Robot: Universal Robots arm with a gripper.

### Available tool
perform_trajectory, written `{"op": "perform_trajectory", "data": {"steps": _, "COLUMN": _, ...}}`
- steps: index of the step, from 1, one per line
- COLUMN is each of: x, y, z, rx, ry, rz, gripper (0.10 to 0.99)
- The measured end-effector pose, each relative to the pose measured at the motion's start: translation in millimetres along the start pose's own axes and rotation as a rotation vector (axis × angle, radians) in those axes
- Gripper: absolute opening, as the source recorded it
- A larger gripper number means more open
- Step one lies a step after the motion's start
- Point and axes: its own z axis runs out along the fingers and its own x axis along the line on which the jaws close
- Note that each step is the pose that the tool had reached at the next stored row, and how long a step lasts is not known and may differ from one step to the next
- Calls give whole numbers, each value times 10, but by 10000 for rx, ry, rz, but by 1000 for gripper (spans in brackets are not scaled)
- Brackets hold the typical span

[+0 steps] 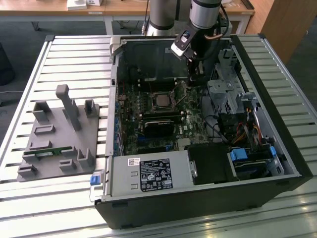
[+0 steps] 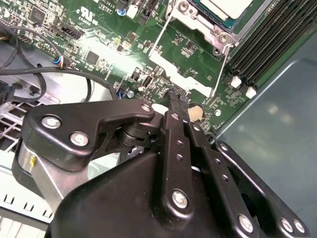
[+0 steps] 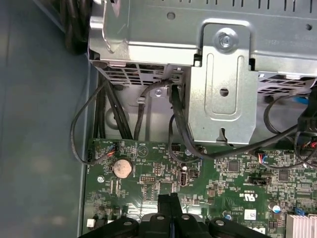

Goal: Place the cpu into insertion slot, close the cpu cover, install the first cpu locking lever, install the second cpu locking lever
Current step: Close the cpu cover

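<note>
Hovering over motherboard (image 3: 223,173) | hand (image 3: 168,199) fingers together | case (image 1: 198,204) on slatted metal table (image 1: 74,54)

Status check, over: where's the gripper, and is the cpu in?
Gripper fingers shut, empty, low over the motherboard. Cpu seated, cpu cover still open. Wire lever beside the gripper, nothing blocking.
</note>
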Motion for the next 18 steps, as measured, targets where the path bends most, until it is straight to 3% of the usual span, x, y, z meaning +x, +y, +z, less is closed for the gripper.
{"op": "perform_trajectory", "data": {"steps": 5, "x": 13, "y": -1, "z": 57, "rx": 10, "ry": -1, "rz": 0, "gripper": 106}}
{"op": "perform_trajectory", "data": {"steps": 18, "x": 22, "y": -87, "z": 57, "rx": 13, "ry": 1, "rz": 0, "gripper": 106}}
